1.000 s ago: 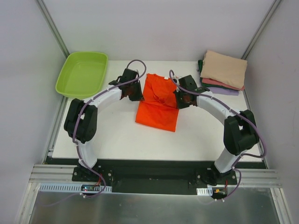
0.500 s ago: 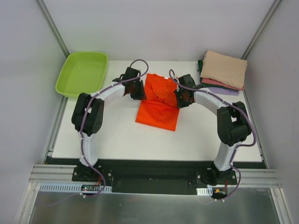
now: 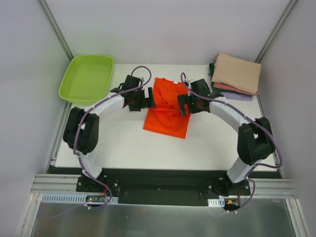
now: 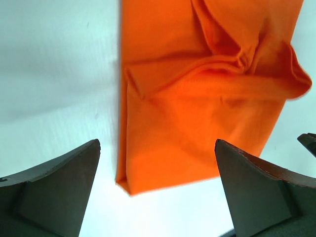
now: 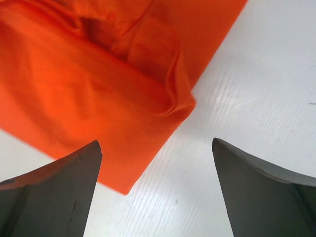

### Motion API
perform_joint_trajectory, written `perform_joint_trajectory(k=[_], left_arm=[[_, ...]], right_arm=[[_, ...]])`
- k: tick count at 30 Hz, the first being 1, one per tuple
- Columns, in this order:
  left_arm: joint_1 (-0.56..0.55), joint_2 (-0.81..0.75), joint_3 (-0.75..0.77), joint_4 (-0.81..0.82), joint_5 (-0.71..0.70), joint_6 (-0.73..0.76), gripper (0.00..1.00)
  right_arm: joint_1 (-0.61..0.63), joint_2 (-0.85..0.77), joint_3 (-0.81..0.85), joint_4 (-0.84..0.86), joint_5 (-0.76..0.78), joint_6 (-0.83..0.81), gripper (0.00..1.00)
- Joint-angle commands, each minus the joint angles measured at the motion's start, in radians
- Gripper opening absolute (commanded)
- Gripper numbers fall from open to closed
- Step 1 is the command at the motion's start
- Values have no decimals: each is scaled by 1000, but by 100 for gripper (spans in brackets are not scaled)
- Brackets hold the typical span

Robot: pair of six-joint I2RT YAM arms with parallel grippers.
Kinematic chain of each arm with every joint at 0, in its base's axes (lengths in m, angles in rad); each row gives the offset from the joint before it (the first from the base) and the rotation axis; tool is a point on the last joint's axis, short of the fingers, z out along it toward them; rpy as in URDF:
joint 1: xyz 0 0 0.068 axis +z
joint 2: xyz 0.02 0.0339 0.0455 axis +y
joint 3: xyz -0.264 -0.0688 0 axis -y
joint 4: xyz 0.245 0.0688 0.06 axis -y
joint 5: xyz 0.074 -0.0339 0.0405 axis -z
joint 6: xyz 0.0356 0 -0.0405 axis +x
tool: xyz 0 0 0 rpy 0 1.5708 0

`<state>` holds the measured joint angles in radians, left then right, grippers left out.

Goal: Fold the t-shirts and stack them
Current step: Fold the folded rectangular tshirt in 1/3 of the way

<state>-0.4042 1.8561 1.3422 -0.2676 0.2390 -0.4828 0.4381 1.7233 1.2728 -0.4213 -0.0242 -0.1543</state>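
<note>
A bright orange t-shirt (image 3: 167,109) lies folded in on itself and rumpled at the table's middle back. It also fills the left wrist view (image 4: 197,89) and the right wrist view (image 5: 84,84). My left gripper (image 3: 148,100) hovers at its left edge with jaws wide open and nothing held (image 4: 157,144). My right gripper (image 3: 183,104) hovers at its right edge, also open and empty (image 5: 157,143). At the back right sits a stack of folded t-shirts, tan (image 3: 238,71) on top, then salmon-pink (image 3: 231,88) and purple (image 3: 240,97), with dark green (image 3: 212,67) showing at its left side.
A lime-green plastic tub (image 3: 87,78) stands empty at the back left corner. White table (image 3: 123,143) runs from the orange shirt to the arm bases. Grey walls and metal posts close in both sides.
Both grippers were shut on the orange shirt's side edges; they have opened wide and let it go. The left wrist drew back left a little. The shirt stays put.
</note>
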Motion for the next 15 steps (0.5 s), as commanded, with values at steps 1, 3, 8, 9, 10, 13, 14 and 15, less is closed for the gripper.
perform_joint_trajectory(k=[1,3,8,9,10,13,14,15], left_arm=[[7,-231,-167,8,-88,-28,99],[8,-314,-260,10,-125,-60,99],[8,-512,-506,10,-228,-190,99],[10,-544,-538,10,-233,-209,99],[10,-575,-567,8,-266,-211,99],[11,-647,-623,-8,-268,-215,99],[11,-662,-636,-16,-265,-227,99],[11,-679,-650,-16,-264,-237,99]], right_arm=[[60,-113,-75,38,-114,-11,96],[86,-102,-82,65,-164,-7,96],[168,28,5,92,-211,16,96],[180,63,29,93,-201,24,96],[189,94,57,93,-206,24,96],[194,188,147,90,-209,45,96],[194,215,172,84,-200,48,96],[192,235,198,88,-182,48,96]])
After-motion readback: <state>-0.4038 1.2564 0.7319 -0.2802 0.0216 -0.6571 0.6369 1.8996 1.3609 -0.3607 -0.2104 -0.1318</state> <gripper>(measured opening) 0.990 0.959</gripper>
